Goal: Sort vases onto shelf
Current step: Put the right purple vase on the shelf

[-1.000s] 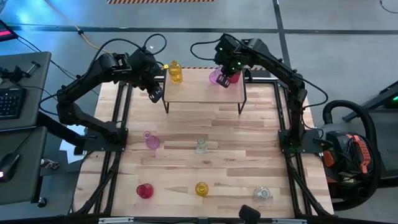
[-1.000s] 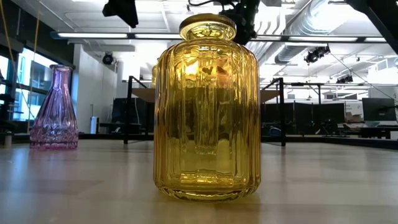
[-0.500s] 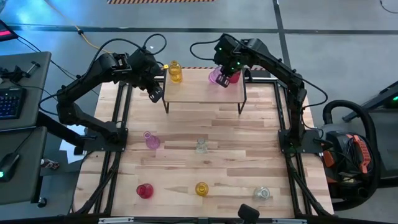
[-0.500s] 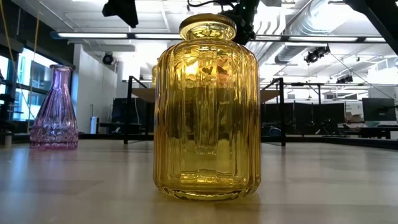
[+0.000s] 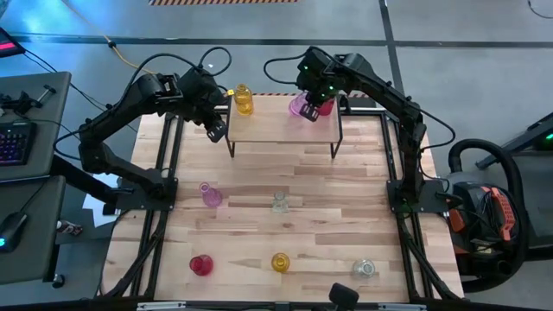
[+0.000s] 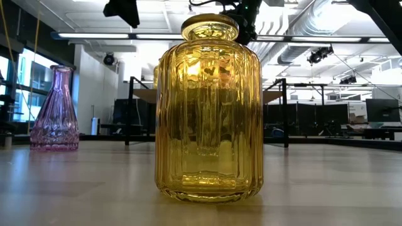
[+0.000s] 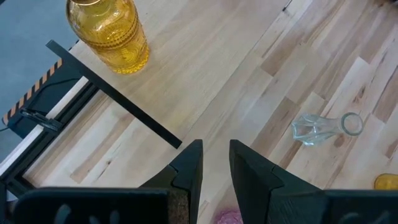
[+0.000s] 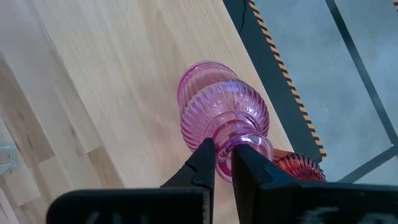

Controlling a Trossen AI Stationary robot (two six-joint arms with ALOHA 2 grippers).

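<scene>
High view: right gripper [image 5: 309,110] clamped on pink vase [image 5: 301,106] at shelf [image 5: 281,128] upper right; left gripper [image 5: 216,130] nearly closed, empty, upper left beside yellow vase [image 5: 244,100]. Right wrist view: fingers [image 8: 205,163] pinching pink neck, centre frame.

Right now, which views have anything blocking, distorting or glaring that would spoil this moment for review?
Low view: a yellow vase close to the lens fills the middle, hiding most of the shelf behind it; bright ceiling strips glare above. High view: even light, only soft shadows under the shelf. Right wrist view: the pink vase is sharp, with small highlights on its ribs.
</scene>
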